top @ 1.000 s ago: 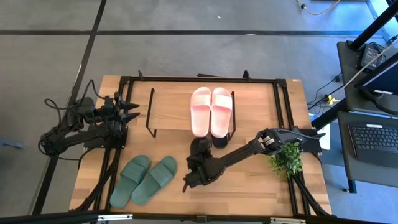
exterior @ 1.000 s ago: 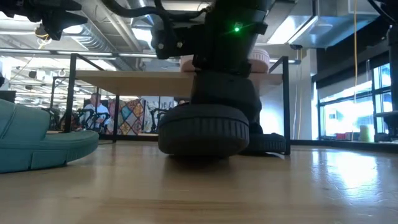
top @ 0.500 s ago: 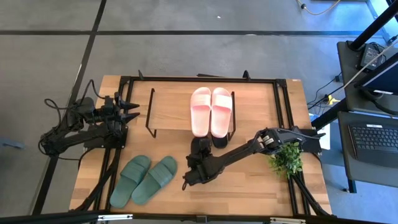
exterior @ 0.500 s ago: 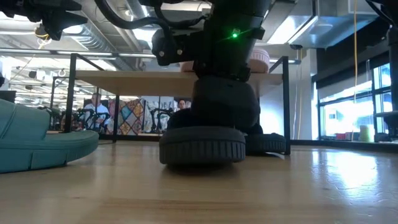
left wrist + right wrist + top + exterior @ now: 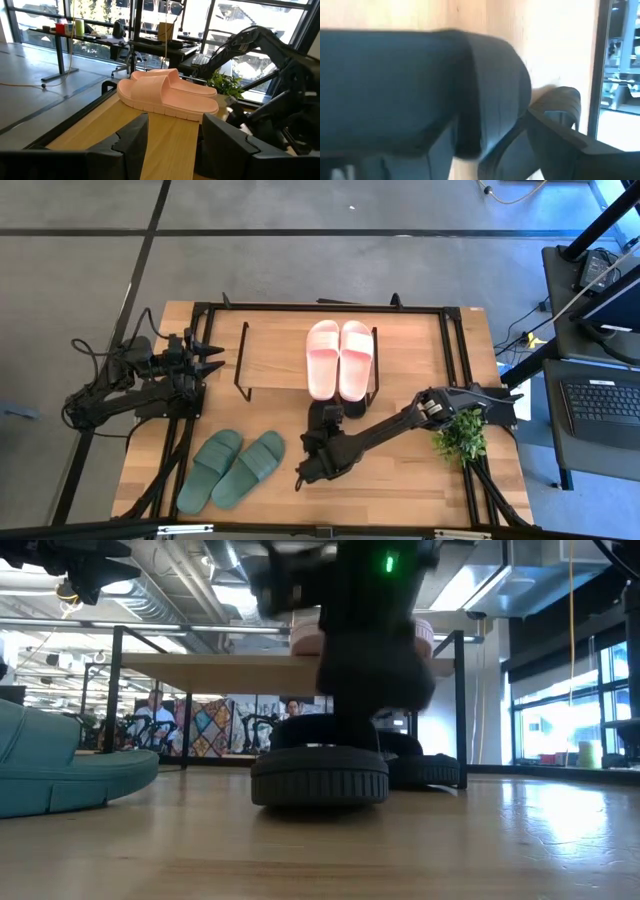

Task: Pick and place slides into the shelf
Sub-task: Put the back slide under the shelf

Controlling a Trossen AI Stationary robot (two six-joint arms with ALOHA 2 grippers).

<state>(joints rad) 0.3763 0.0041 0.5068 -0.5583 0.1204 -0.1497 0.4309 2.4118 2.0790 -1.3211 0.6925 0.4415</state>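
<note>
The black slide (image 5: 320, 772) sits released by the right fingers (image 5: 312, 460); left fingers (image 5: 212, 357) gape empty.

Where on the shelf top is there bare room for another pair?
The shelf top is bare left of the pink slides, up to its left wire frame. Its right end is filled by that pair. In front, the right gripper and black slides crowd the table.

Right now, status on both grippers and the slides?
Right gripper opening off black slide, low on table. Left gripper open, parked by shelf. Pink pair shelved; green pair waiting.
</note>
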